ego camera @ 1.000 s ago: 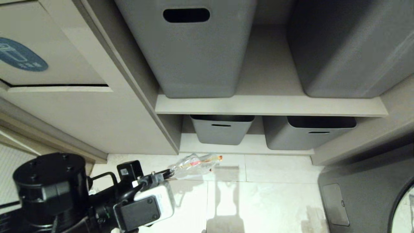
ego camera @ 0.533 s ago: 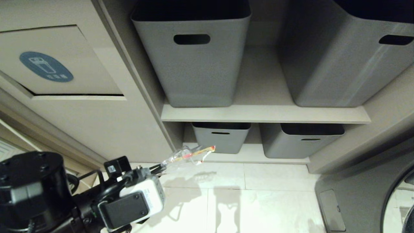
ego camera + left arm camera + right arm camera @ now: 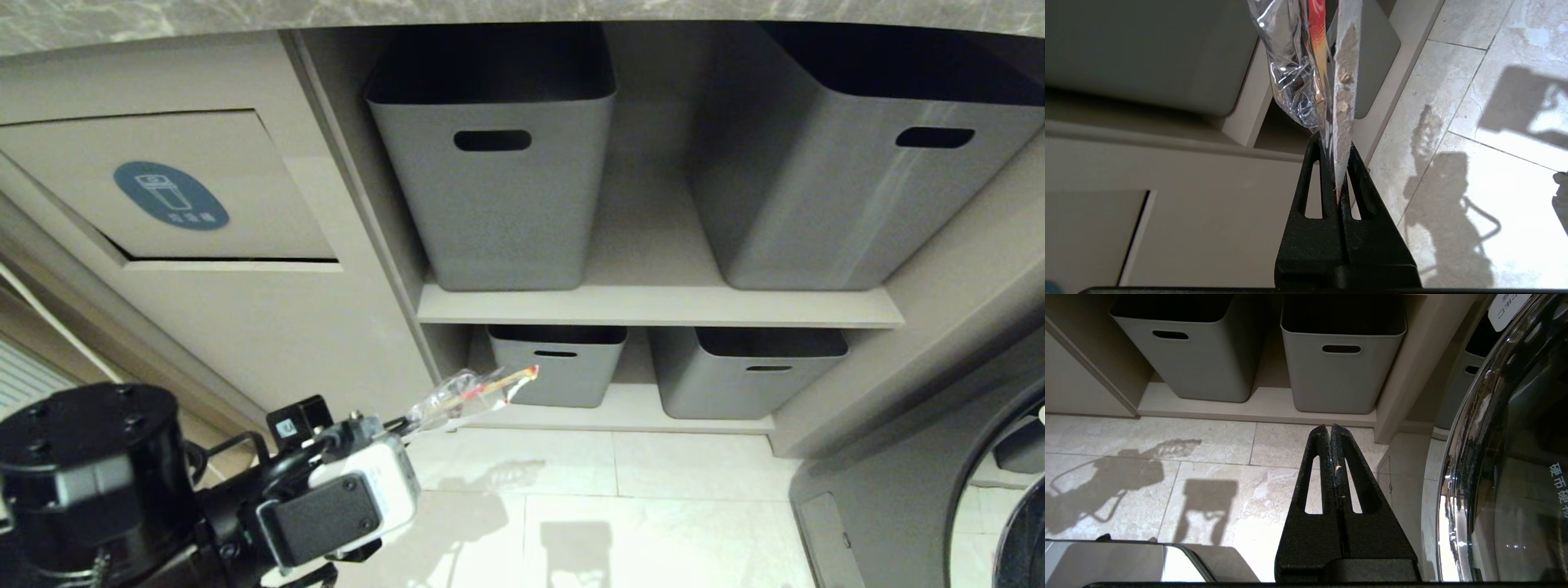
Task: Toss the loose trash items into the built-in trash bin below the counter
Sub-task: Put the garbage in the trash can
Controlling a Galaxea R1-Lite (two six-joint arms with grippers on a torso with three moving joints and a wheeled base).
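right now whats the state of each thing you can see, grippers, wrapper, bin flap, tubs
left gripper: shut on the wrapper, low in front of the cabinet
wrapper: clear with red and yellow edge, pinched at one end, sticking out toward the lower shelf
right gripper: shut, holding nothing, above the floor
bin flap: closed, blue sticker showing
grey tubs: upright on the shelves, tops open

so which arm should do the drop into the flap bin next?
Left. The left hand is shut on the red-and-yellow-edged wrapper and hangs low in front of the cabinet, below and right of the bin flap. The right hand is shut, empty, off by the grey tubs.
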